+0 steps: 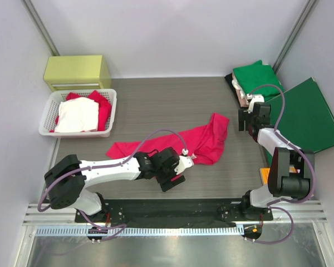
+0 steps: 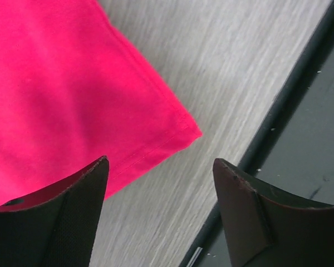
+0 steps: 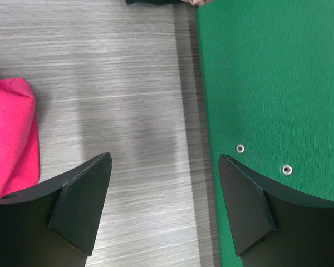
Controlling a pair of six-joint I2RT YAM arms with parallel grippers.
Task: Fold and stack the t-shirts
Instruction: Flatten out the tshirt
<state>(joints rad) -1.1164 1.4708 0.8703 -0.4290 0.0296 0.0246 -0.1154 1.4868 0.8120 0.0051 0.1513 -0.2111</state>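
A bright pinkish-red t-shirt lies loosely spread across the middle of the table. My left gripper hovers at its near hem. In the left wrist view the shirt's corner fills the upper left, and the left gripper is open with bare table between its fingers. A folded green t-shirt sits at the back right, with a pale edge showing under it. My right gripper stands open over bare table, between the red shirt's edge and the folder.
The stiff dark-green folder leans against the wall at the right. A white basket at the left holds white and red cloth, and a yellow-green box stands behind it. A dark rail borders the table's near edge.
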